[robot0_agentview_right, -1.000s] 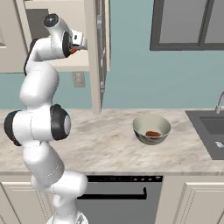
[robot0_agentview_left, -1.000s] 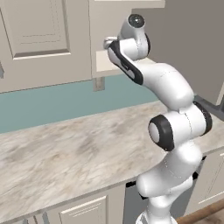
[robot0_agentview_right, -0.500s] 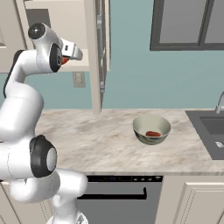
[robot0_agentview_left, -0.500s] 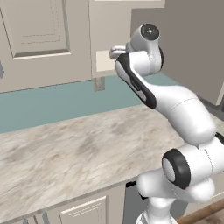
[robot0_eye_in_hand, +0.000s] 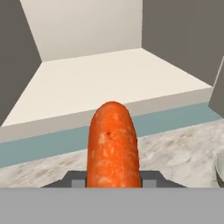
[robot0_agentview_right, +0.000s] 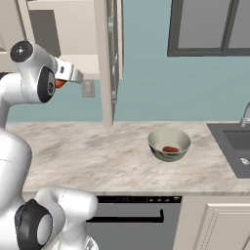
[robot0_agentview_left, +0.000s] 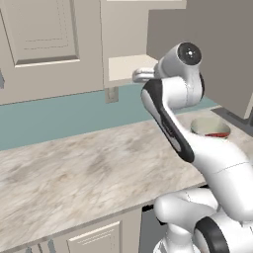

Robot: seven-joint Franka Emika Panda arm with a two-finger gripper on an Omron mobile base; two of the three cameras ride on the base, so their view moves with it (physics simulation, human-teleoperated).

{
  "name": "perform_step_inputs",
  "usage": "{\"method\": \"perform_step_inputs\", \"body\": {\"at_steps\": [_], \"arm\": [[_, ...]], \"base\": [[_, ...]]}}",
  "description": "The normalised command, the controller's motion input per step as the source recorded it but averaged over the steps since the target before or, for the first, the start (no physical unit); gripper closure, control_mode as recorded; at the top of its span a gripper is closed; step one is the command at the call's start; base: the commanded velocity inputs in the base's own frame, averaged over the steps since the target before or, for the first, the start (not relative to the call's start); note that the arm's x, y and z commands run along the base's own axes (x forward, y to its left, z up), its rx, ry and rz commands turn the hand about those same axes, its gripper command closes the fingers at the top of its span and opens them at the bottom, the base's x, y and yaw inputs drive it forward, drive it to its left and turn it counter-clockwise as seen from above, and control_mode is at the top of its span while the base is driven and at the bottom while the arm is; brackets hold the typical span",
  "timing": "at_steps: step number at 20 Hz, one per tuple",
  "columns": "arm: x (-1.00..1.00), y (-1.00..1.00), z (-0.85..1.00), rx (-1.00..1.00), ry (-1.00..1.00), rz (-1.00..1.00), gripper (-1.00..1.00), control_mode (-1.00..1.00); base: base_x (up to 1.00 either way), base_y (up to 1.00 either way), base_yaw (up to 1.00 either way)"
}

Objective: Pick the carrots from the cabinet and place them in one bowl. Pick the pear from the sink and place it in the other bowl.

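Up close, carrot (robot0_eye_in_hand: 113,146) before cabinet (robot0_eye_in_hand: 109,78) shelf.

Teal painted wall (robot0_agentview_right: 195,93) behind and beside the end effector. Pale marbled stone countertop (robot0_agentview_left: 84,173) below it. Dark-framed window (robot0_agentview_right: 210,27) well off to its side. Grey dishwasher front (robot0_agentview_right: 132,219) under the counter.

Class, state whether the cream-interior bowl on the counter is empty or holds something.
Not empty: the bowl holds one orange-red carrot lying on its bottom, seen in both base views.
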Motion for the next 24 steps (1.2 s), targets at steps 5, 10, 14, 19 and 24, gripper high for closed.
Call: {"method": "perform_step_inputs", "body": {"at_steps": [5, 10, 14, 19, 24], "arm": [[-1.0, -0.02, 0.08, 0.02, 0.08, 0.02, 1.0, -1.0], [-0.88, -0.05, -0.05, 0.0, 0.12, 0.02, 1.0, -1.0], [-0.79, -0.03, -0.04, 0.02, 0.11, 0.0, 1.0, -1.0], [-0.25, 0.05, -0.05, 0.0, 0.02, 0.02, 1.0, -1.0], [0.0, 0.0, 0.0, 0.0, 0.0, 0.0, 1.0, 1.0]], "base": [[0.0, 0.0, 0.0], [0.0, 0.0, 0.0], [0.0, 0.0, 0.0], [0.0, 0.0, 0.0], [-0.52, -0.23, -0.05]]}}
